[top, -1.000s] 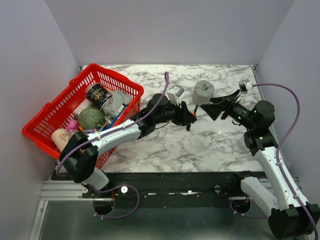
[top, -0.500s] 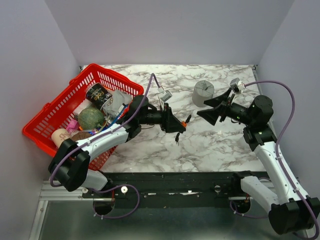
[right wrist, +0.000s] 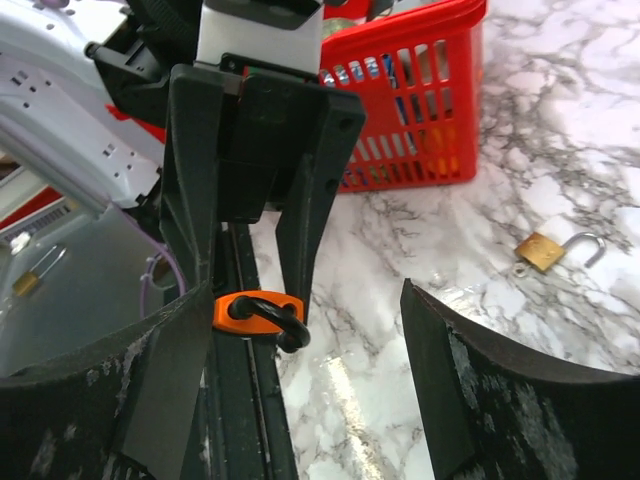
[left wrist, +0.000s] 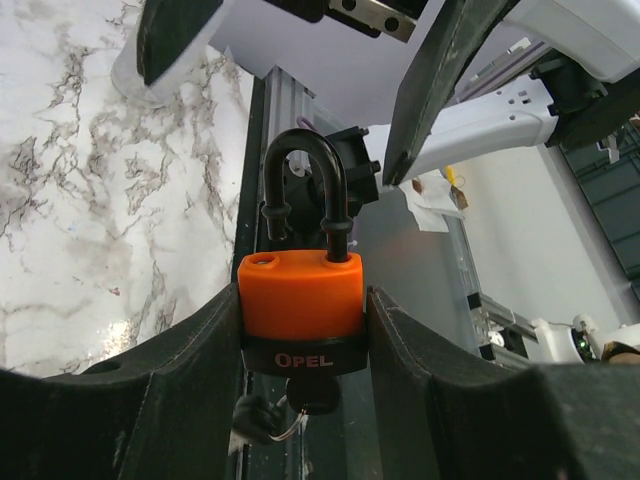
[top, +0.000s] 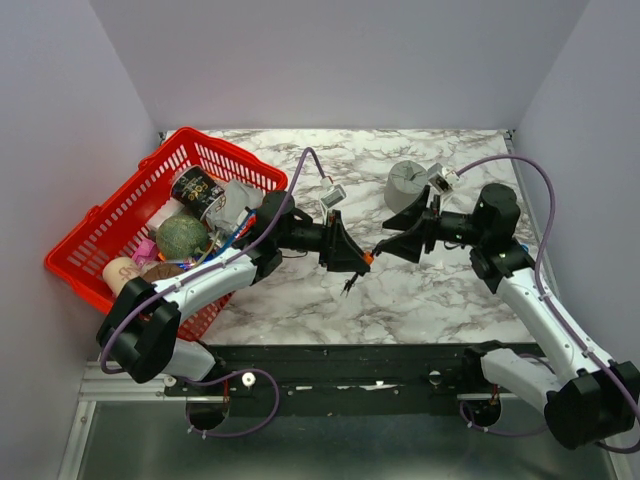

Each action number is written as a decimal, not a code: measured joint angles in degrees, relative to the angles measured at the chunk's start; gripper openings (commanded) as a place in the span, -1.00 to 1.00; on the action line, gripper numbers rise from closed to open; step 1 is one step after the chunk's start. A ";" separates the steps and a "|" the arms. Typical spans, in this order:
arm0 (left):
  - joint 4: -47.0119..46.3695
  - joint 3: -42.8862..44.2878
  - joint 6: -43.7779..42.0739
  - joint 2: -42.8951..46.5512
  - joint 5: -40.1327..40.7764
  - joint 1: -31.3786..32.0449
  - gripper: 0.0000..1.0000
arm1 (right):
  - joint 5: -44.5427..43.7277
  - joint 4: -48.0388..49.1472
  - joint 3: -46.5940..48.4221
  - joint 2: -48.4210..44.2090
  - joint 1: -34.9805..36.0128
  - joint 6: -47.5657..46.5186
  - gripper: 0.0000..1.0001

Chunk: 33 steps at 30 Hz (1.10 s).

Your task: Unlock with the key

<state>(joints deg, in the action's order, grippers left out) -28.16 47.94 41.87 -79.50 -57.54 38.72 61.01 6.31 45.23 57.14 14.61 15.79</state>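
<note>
My left gripper (left wrist: 303,335) is shut on the orange padlock (left wrist: 300,300), holding it by its sides with the black shackle (left wrist: 305,180) pointing away from the wrist. The shackle's left leg ends just above its hole in the body. The key (left wrist: 318,400) sticks in the padlock's underside by its black head, and a second black head hangs from its ring. From above, the key (top: 347,286) dangles under the padlock (top: 368,256) at the table's centre. My right gripper (right wrist: 305,320) is open, facing the padlock (right wrist: 255,312) from the right, its left finger close beside it.
A red basket (top: 240,162) full of items stands at the left. A grey cylinder (top: 407,180) sits at the back, behind the right gripper (top: 400,232). A brass padlock (right wrist: 545,250) with its shackle open lies on the marble table (top: 450,290).
The left arm drew back towards the left and nearer the front edge, keeping hold of the orange padlock. The right gripper swung left and down, closing in on the padlock.
</note>
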 measured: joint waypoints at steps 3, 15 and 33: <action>0.22 0.00 -0.15 0.00 0.00 0.00 -1.00 | 1.03 -0.02 0.09 1.07 1.57 0.04 0.45; 6.69 0.00 -5.35 1.64 2.43 -0.02 -1.00 | 3.02 -0.04 0.11 2.56 2.95 0.61 -0.65; 22.49 1.09 -17.90 7.48 21.88 2.51 -1.00 | -2.32 -2.19 0.26 6.27 3.28 0.96 -0.99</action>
<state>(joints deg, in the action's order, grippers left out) -5.67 49.04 23.97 -72.03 -35.66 41.23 58.70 4.12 45.50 63.42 17.89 16.75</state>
